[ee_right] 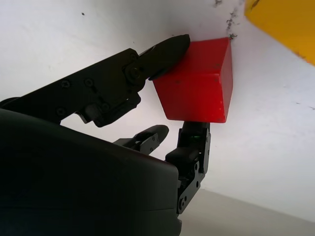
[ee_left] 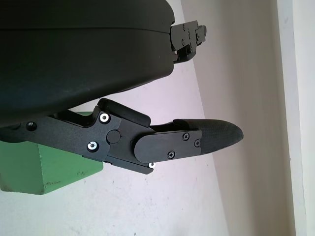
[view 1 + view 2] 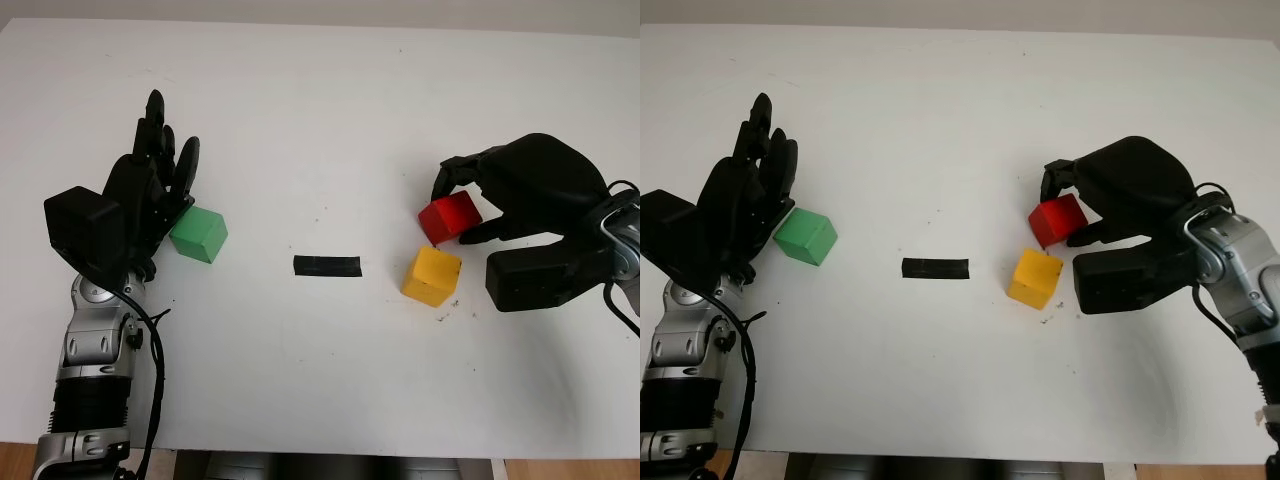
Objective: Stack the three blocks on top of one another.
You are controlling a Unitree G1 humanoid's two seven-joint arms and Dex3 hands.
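Observation:
The red block (image 3: 451, 217) is pinched in my right hand (image 3: 466, 206) at the right of the table, tilted, just behind the yellow block (image 3: 432, 275). In the right wrist view two fingertips (image 1: 170, 46) press opposite faces of the red block (image 1: 199, 83), with the yellow block (image 1: 285, 24) close by. The green block (image 3: 199, 235) sits on the table at the left. My left hand (image 3: 160, 165) is open beside it, on its left side, and the green block (image 2: 44, 167) shows under the hand's shell.
A short black strip of tape (image 3: 328, 266) lies on the white table (image 3: 320, 110) between the green and yellow blocks. Small dark marks dot the surface by the yellow block. The table's front edge runs along the bottom.

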